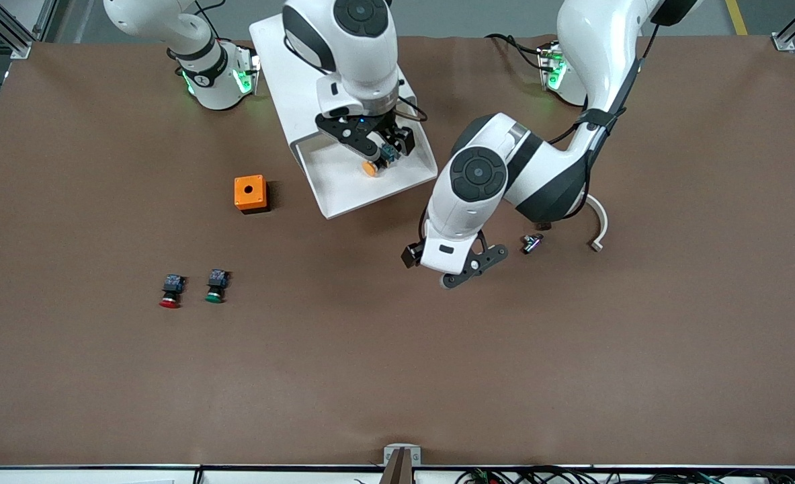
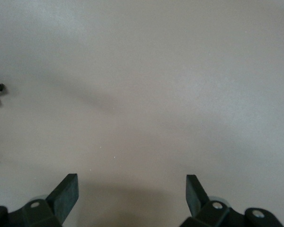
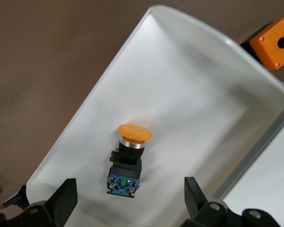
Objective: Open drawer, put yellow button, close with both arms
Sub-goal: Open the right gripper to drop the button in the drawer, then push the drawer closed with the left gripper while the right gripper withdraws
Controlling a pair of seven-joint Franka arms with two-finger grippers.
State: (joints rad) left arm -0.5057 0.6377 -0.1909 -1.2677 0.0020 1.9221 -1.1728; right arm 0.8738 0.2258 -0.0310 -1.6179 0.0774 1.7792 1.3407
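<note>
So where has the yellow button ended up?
The yellow button lies on the floor of the open drawer, directly under the right pincer, whose fingers are spread apart.

I see the button (image 3: pixel 128 158) lying in the pulled-out drawer (image 1: pixel 397 181), my right gripper (image 1: pixel 380 149) over it with fingers spread. My left gripper (image 1: pixel 452 270), fingers apart, hangs over bare table nearer the camera than the drawer, toward the left arm's end.
</note>
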